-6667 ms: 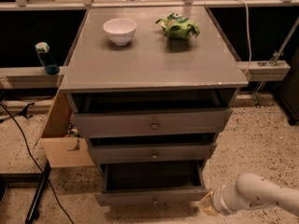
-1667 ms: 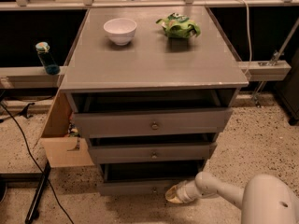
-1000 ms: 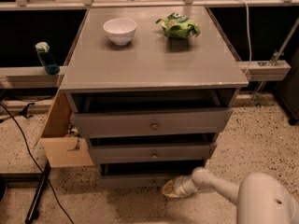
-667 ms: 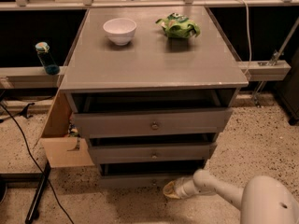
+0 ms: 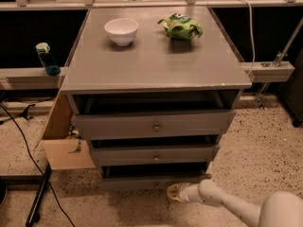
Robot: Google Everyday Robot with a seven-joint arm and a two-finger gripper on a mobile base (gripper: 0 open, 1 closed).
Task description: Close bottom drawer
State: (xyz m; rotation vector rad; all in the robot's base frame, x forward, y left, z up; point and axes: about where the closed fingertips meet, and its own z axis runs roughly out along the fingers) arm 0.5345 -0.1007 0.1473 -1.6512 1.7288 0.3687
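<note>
The bottom drawer is the lowest of 3 under the grey worktop. Its front stands slightly out, with a dark gap above. The gripper lies low, just in front of that panel, right of centre. Its grip state cannot be told.

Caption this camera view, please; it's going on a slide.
Robot hand low at the slightly open bottom drawer; bowl and green bag on the cabinet.
</note>
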